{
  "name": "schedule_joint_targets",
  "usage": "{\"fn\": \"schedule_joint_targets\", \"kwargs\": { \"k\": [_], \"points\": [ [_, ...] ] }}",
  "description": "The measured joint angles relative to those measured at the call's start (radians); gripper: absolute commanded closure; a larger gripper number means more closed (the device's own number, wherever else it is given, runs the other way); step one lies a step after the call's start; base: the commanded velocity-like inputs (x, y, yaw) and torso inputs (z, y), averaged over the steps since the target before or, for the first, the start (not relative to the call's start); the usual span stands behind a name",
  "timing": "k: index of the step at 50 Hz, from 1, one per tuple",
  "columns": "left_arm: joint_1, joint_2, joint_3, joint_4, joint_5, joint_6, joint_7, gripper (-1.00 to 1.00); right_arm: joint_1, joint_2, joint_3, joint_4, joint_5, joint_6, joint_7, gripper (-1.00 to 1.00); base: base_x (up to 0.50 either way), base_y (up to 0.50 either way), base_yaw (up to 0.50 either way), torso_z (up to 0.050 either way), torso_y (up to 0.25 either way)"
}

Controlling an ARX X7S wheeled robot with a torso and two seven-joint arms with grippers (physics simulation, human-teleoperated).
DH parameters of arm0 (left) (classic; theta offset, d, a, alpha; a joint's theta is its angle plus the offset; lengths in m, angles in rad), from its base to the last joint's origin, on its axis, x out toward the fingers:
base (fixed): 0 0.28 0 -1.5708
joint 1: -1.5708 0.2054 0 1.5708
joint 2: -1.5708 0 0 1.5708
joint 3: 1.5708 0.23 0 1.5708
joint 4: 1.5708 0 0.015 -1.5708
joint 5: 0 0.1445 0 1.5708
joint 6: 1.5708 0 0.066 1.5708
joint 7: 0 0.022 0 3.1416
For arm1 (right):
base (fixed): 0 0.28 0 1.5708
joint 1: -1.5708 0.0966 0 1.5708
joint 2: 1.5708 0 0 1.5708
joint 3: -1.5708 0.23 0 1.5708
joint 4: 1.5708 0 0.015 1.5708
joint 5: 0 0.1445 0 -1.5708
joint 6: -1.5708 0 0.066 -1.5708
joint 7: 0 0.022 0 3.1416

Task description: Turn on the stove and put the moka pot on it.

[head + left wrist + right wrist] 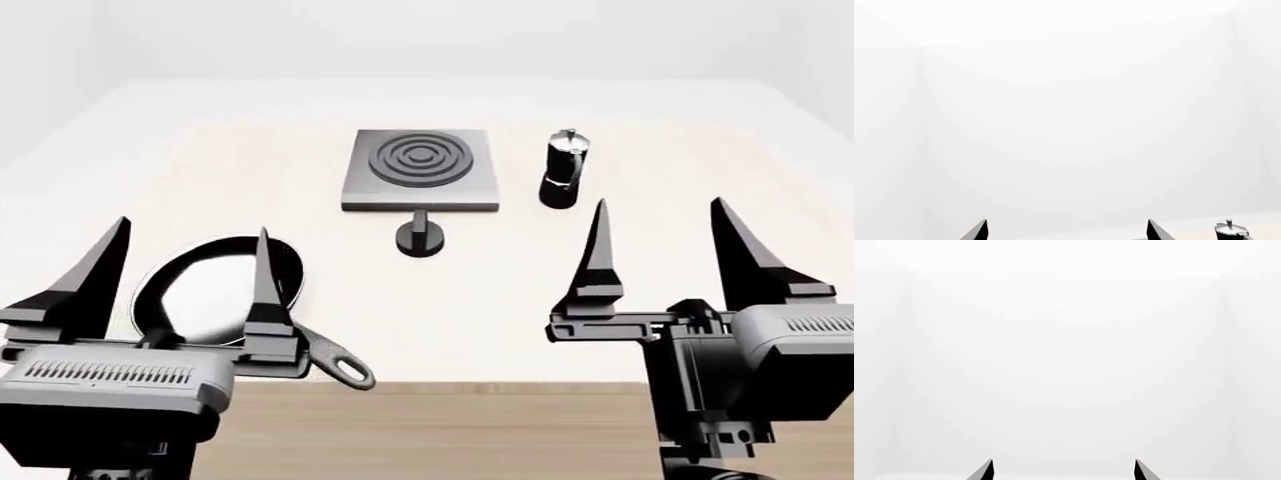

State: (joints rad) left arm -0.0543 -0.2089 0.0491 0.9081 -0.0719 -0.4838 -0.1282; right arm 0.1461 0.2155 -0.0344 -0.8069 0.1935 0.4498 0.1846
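No readable text, labels or numbers.

My stove (422,170) looks like matt grey metal with darker raised rings. The moka pot (565,170) has a black body and a shiny silver top. The frying pan (214,290) is glossy black. The table (561,300) is pale and smooth, with a wood-grain front edge.

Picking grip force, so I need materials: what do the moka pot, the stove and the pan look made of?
Moka pot: black lower body, shiny silver top, probably polished metal given the highlights. Stove: flat grey plate with darker raised rings, matte, looks like metal. Pan: black rim and handle, glossy inside reflecting white, perhaps coated metal. All are simulator renders, so these are guesses.
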Motion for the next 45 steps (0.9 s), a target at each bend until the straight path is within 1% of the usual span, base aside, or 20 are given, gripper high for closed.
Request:
{"fn": "schedule_joint_targets", "kwargs": {
  "k": [11, 25, 45],
  "points": [
    [0.001, -0.005, 0.000, -0.005, -0.009, 0.008, -0.006, -1.00, -0.004, 0.006, -0.009, 0.006, 0.007, -0.011, 0.009, -1.00, 0.00, 0.14, 0.00, 0.000, 0.000],
    [0.005, -0.011, 0.004, -0.013, -0.017, 0.019, -0.015, -1.00, -0.006, 0.013, -0.011, 0.011, 0.027, -0.017, 0.020, -1.00, 0.00, 0.00, 0.00, 0.000, 0.000],
    [0.007, -0.020, 0.016, -0.020, -0.026, 0.025, -0.027, -1.00, -0.002, 0.025, -0.026, 0.016, 0.039, -0.015, 0.042, -1.00, 0.44, 0.00, 0.00, 0.000, 0.000]
  ]
}}
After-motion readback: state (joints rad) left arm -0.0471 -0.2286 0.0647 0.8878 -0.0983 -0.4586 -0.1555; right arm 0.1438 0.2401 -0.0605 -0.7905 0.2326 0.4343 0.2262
